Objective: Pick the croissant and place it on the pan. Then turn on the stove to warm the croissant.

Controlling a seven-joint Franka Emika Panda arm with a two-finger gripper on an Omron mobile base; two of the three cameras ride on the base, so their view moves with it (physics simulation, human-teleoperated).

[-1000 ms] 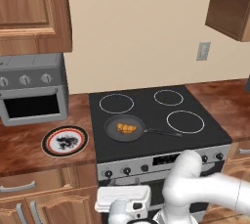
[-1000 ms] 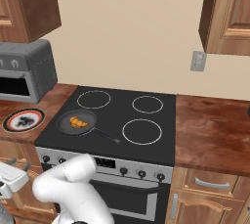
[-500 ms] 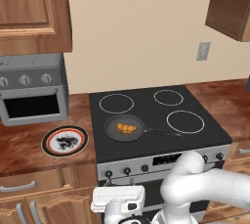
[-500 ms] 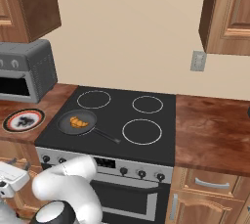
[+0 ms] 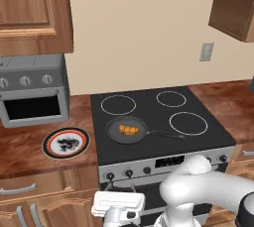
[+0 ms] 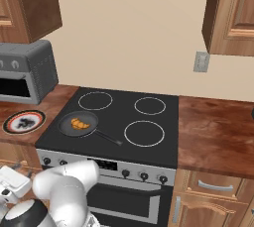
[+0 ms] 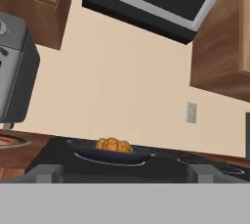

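- The croissant [image 5: 129,130] sits in the pan [image 5: 115,133] on the stove [image 5: 213,134], up beyond the fingers.
- The fingers [image 5: 118,210] hang low before the stove's front panel; released or clenched, I cannot tell.

Pincer [image 5: 118,210] fingers seem hidden low before the stove [image 5: 158,144] front.

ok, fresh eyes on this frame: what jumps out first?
The golden croissant lying in the dark pan on the stove, over its front-left burner, handle pointing right. Next, the white arm folded low in front of the oven door, its gripper down below the knob panel. To the left, a red-rimmed plate lies on the wooden counter in front of the grey toaster oven.
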